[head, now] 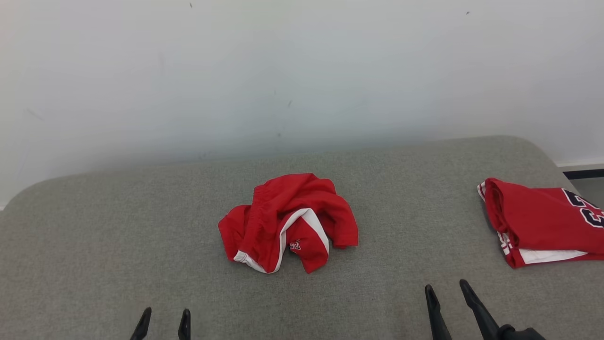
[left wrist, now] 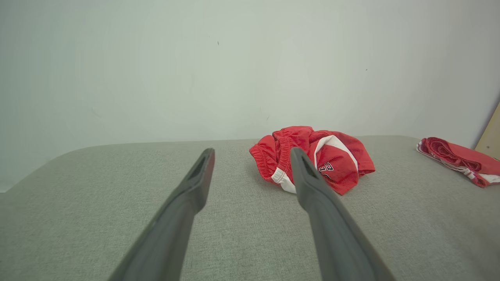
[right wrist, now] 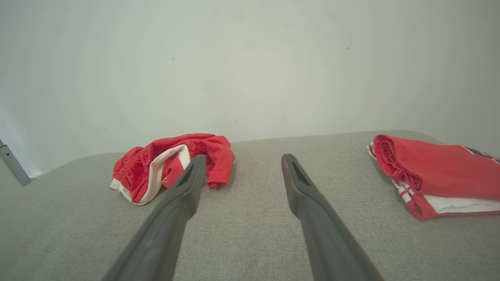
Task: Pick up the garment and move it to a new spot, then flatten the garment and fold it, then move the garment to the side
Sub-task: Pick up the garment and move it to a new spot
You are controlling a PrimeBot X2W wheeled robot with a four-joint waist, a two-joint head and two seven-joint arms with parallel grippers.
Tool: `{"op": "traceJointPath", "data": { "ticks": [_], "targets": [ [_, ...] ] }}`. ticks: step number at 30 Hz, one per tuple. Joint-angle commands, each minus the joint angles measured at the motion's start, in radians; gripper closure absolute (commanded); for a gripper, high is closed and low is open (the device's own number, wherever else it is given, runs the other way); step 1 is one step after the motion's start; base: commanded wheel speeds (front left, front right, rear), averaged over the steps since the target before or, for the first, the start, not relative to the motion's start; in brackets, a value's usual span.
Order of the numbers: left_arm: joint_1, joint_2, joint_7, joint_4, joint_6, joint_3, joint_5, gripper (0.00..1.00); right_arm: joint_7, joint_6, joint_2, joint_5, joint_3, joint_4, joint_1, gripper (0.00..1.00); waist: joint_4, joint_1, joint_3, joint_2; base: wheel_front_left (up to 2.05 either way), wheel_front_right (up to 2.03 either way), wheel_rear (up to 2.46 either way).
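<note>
Crumpled red garment [head: 288, 222] mid-bench [head: 94, 245], untouched. Left wrist view adds wood panel [left wrist: 490, 136]; right wrist view adds metal post [right wrist: 13, 166]. Left gripper [head: 166, 310] and right gripper [head: 446, 284] low, fingers spread, empty.

Even, soft, bright light; faint shadows hug the crumpled garment [head: 288, 222]. Wrist views curve at the edges, and the near fingers [left wrist: 172, 230] blur out of focus.

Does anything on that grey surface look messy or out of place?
Yes: the crumpled red garment in the middle lies in a heap, while the folded red garment at the right edge looks neat. Nothing looks torn or spilled.
</note>
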Motion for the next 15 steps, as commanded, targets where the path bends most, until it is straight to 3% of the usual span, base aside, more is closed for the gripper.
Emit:
{"op": "traceJointPath", "data": {
  "ticks": [1, 15],
  "targets": [
    [0.024, -0.003, -0.003, -0.003, 0.006, -0.009, 0.014, 0.0, 0.0, 0.0, 0.003, -0.008, 0.006, 0.0, 0.019, 0.0, -0.002, 0.0001, -0.012, -0.0001, 0.0, 0.0, 0.0],
    [0.072, -0.009, -0.003, 0.025, 0.019, -0.025, 0.028, 0.0, 0.0, 0.0, -0.014, 0.009, 0.038, 0.01, 0.051, 0.0, -0.007, 0.0001, -0.033, -0.0001, 0.0, 0.0, 0.0]
  ]
}}
